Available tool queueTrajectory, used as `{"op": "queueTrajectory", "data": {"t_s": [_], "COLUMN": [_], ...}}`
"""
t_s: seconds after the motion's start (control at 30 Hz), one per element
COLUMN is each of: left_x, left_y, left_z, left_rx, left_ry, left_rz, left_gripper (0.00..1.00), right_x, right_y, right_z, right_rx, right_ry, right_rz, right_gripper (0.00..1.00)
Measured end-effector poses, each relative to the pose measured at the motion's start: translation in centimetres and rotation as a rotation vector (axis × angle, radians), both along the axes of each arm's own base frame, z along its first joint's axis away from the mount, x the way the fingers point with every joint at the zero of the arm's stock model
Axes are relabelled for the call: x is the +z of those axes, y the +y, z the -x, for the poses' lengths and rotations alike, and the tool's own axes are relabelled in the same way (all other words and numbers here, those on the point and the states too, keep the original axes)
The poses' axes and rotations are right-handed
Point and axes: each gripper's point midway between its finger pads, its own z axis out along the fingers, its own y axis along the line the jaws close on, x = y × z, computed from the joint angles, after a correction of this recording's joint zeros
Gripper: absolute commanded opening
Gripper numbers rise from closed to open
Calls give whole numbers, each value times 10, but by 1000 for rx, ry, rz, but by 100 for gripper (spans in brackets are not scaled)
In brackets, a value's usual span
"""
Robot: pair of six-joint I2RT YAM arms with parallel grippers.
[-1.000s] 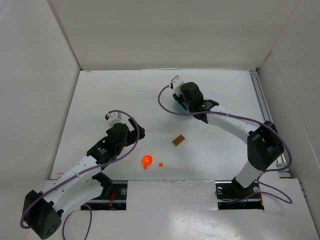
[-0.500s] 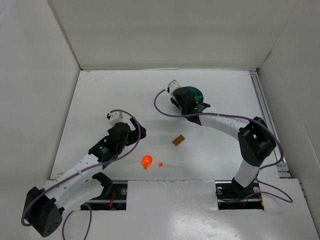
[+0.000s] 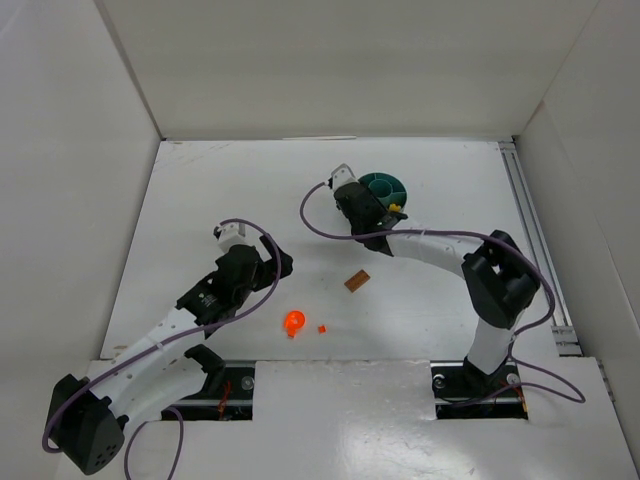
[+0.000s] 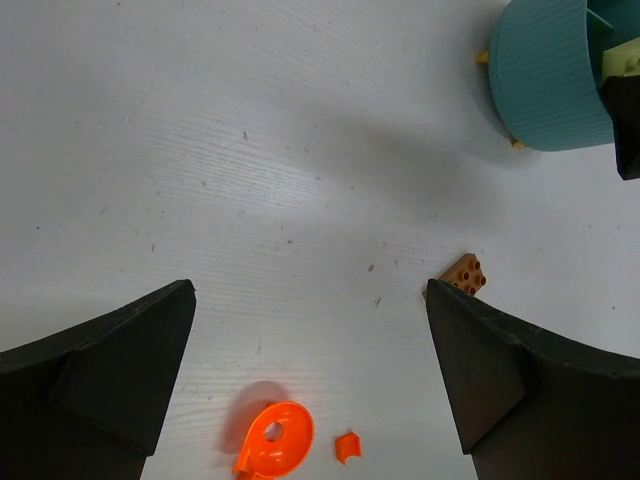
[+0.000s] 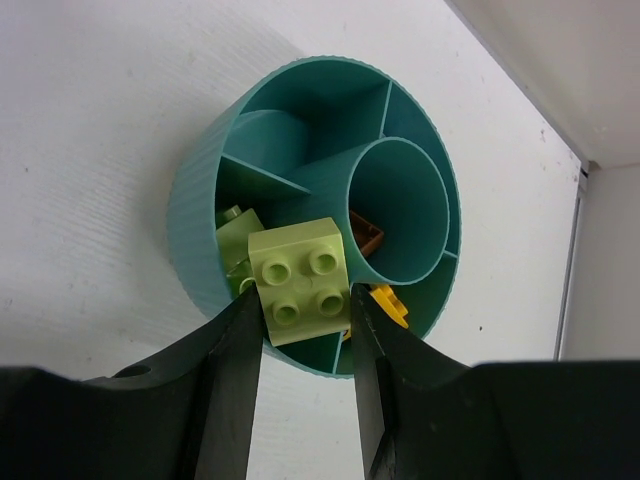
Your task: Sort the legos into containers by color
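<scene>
A pale green brick is pinched between the fingers of the right end effector and is held above the near rim of the teal tub, studs facing the wrist camera. Inside the tub, a second pale green brick is seen in a wedge section just beside the held one. A brown piece shows at the foot of the centre ring, though which compartment holds it cannot be told. A yellow piece is seen at the tub's rim; whether it lies inside or just outside cannot be told.

The left end effector is spread wide and holds nothing. Three legos are left on the desk below it, well apart from the tub: an orange roundish piece, a small orange bit just beside that piece, and a brown brick nearer the tub, lying close to the right finger.
</scene>
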Motion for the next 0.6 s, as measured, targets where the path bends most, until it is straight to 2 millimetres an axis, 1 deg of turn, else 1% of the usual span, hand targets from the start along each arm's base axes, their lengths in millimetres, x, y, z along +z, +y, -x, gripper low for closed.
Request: {"op": "queueTrajectory", "data": {"t_s": [0.13, 0.23, 0.4, 0.6], "left_x": [0, 0, 3, 3], "left_y": [0, 0, 0, 1], "left_z": [0, 0, 0, 0], "left_rx": [1, 0, 1, 5], "left_ry": [0, -1, -9, -11], "left_rz": [0, -1, 4, 3], "left_gripper": [100, 100, 100, 100], "right_x": [1, 5, 10, 3], "right_y": [1, 3, 6, 5], "right_z": [1, 1, 1, -2], "right_rx": [-35, -52, -67, -95], "right_ry": [-35, -64, -100, -125], "right_rz": [23, 25, 36, 91], "right_gripper": [24, 27, 27, 28]}}
